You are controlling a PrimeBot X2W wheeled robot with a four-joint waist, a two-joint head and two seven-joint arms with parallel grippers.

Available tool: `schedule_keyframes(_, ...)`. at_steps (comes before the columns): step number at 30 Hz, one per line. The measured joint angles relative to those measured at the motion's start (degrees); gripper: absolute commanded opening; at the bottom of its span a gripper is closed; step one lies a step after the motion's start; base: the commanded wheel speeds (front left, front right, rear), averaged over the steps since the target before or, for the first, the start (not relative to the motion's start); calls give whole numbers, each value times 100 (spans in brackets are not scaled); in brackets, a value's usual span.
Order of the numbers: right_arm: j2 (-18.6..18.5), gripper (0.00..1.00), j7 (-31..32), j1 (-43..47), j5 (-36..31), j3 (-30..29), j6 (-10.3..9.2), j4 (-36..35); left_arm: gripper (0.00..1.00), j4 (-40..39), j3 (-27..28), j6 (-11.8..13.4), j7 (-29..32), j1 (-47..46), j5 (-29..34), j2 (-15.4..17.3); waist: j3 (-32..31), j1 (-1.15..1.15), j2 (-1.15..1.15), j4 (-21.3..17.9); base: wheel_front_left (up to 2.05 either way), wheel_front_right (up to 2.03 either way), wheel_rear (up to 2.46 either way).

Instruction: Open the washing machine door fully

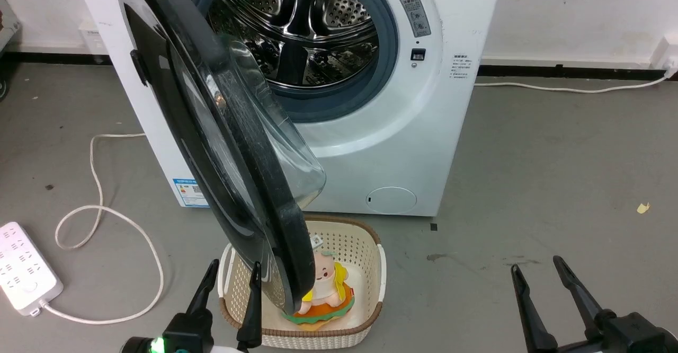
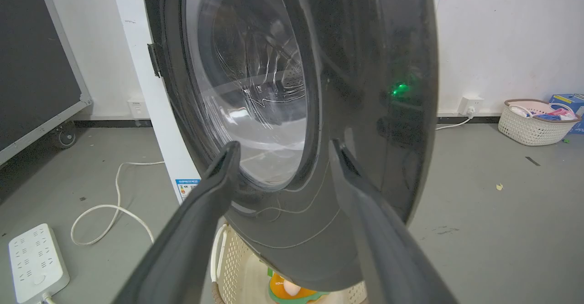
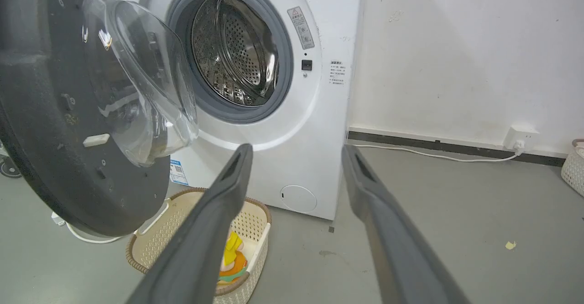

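Since the door (image 1: 265,183) stands half open over the basket (image 1: 382,273), hinged at the washer's (image 1: 402,130) left, left gripper (image 1: 235,263), spread by its outer face, best catches the free rim and draws it left along the hinge arc; right gripper (image 1: 535,263) apart, well clear

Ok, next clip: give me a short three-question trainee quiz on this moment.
1. True or false: the washing machine door is shut against the washing machine.
2. What lies in the basket on the floor? A) a plush toy B) folded towels C) a detergent bottle
3. Fill in: the ___ gripper is nearer the door.
Key: 1 false, it stands open; 2 A; 3 left gripper; the right gripper is farther off.
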Motion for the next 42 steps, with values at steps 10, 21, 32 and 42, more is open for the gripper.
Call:
schedule_keyframes(10,2,100,-24,-14,65,43,0,18,0,-480,343,89,0,-32,34,-31,18,0,0,0,0,0,0)
schedule_keyframes(21,4,100,-21,-21,145,63,0,8,0,-2676,1206,304,-7,-1223,-71,-67,-2,0,0,-29,0,0,0)
schedule_keyframes(32,4,100,-43,-26,156,118,0,69,0,-3243,147,-18,1174,-1778,87,8,11,0,0,-96,0,0,0)
schedule_keyframes(42,5,100,-73,-39,207,142,0,127,0,-2113,-1181,-203,1549,-1025,-44,-164,105,0,0,-113,0,0,0)
